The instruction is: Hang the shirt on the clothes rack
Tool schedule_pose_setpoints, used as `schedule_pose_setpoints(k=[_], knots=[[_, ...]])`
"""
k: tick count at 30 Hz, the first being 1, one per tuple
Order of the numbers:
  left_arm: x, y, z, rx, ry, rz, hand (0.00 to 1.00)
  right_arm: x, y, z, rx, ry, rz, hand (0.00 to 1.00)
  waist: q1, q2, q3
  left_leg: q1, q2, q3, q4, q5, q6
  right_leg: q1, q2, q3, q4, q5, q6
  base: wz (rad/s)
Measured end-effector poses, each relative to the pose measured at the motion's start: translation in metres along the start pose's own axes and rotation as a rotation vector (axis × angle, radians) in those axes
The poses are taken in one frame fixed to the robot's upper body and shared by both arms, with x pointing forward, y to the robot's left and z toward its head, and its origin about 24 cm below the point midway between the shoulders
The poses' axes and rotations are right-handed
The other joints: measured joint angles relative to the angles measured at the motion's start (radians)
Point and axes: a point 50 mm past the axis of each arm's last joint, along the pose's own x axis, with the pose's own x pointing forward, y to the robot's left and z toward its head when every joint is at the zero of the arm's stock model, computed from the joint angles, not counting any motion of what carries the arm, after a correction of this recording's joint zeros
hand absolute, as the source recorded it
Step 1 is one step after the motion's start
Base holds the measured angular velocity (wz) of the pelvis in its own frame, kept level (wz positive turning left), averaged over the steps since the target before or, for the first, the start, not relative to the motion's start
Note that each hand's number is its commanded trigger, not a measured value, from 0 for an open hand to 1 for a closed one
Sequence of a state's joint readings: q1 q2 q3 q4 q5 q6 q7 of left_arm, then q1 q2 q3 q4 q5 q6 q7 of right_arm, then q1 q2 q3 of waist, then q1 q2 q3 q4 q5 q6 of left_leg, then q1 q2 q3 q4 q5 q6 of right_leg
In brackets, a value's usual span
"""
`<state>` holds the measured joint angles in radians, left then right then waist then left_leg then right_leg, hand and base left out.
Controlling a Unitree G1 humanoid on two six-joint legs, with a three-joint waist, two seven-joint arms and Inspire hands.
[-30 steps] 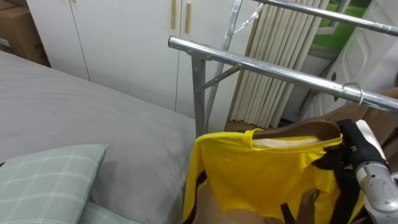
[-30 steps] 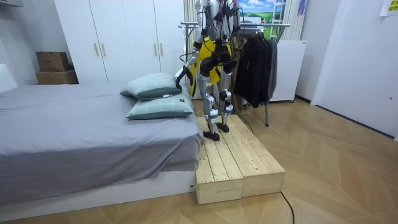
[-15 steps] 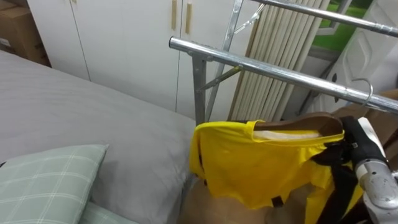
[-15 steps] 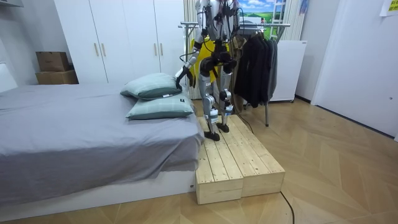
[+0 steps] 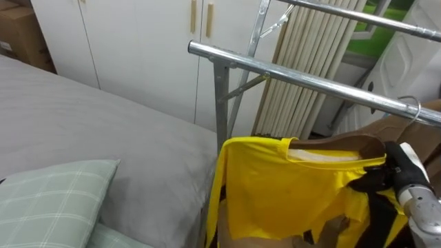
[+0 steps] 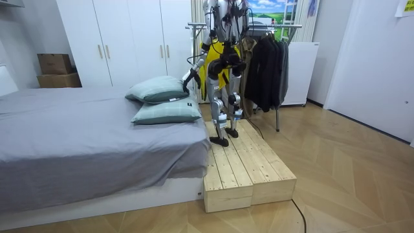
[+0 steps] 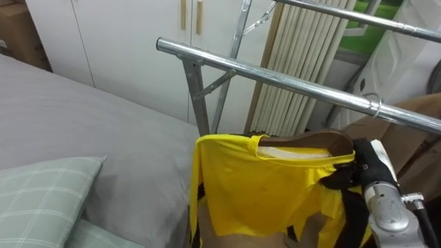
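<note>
- Right hand (image 5: 387, 176): at the right edge of the eye views; my fingers were curled round the right end of the wooden hanger (image 5: 344, 142).
- Yellow shirt (image 5: 289, 189): draped on that hanger, just below the steel rail (image 5: 289, 73) of the clothes rack, right of its upright post.
- Hanger hook (image 5: 412, 105): at the rail's height and crossing it; I could not tell whether it was seated.
- Step in hand, as I judged it: getting the hook onto the rail.
- Next move called for: settling the hook fully over the rail, letting the rail take the weight, then loosening my fingers.
- Left hand (image 6: 185, 79): low at my left side, near the pillows (image 6: 162, 90); fingers open.
- Room view added: I stood on a wooden platform (image 6: 249, 162) beside the bed (image 6: 77, 129), with dark clothes (image 6: 265, 65) hanging further right on the rack.
- Eye views added: the hook and my grip, close up.
</note>
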<state>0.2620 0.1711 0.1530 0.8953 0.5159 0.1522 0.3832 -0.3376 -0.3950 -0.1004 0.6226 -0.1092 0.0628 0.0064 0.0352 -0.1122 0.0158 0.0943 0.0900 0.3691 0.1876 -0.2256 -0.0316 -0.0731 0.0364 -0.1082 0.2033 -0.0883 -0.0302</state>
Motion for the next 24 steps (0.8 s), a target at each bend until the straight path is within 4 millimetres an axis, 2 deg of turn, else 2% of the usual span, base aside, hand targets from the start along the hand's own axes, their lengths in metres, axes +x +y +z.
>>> schedule_pose_setpoints(k=[6, 10, 13, 18, 24], knots=[[0.0, 0.002, 0.002, -0.003, -0.007, 0.006, 0.0, 0.004, 0.003, -0.005, 0.006, 0.039, 0.052, 1.0, 0.0, -0.01, -0.0004, 0.0, -0.001, -0.004, 0.003, 0.0, 0.0, 0.001, -0.002, -0.003, -0.002, -0.001, 0.0, 0.01], [0.002, 0.004, 0.003, -0.004, -0.014, 0.014, 0.0, 0.01, -0.007, -0.009, -0.005, 0.084, 0.071, 1.0, -0.004, -0.016, -0.0005, -0.004, -0.001, -0.013, 0.01, 0.0, 0.0, 0.002, -0.004, -0.007, 0.0, -0.002, -0.001, 0.06], [0.002, 0.005, 0.003, -0.006, -0.014, 0.017, 0.0, 0.014, -0.01, -0.009, -0.023, 0.109, 0.081, 1.0, -0.025, -0.021, -0.0007, -0.013, -0.001, -0.024, 0.015, 0.004, 0.001, 0.002, -0.01, -0.022, 0.001, -0.002, -0.001, 0.11], [0.005, 0.014, 0.006, -0.004, -0.035, 0.044, 0.0, 0.015, -0.014, -0.018, -0.018, 0.171, 0.104, 1.0, -0.032, -0.049, -0.0004, -0.015, -0.003, -0.035, 0.013, 0.011, 0.001, 0.004, -0.016, -0.031, -0.001, -0.001, -0.002, 0.06], [0.005, 0.015, 0.007, -0.005, -0.038, 0.039, 0.0, 0.014, -0.018, -0.022, -0.02, 0.189, 0.145, 1.0, -0.034, -0.052, -0.0004, -0.016, -0.009, -0.04, 0.009, 0.013, 0.005, 0.003, -0.017, -0.032, 0.0, 0.0, -0.003, 0.02]])
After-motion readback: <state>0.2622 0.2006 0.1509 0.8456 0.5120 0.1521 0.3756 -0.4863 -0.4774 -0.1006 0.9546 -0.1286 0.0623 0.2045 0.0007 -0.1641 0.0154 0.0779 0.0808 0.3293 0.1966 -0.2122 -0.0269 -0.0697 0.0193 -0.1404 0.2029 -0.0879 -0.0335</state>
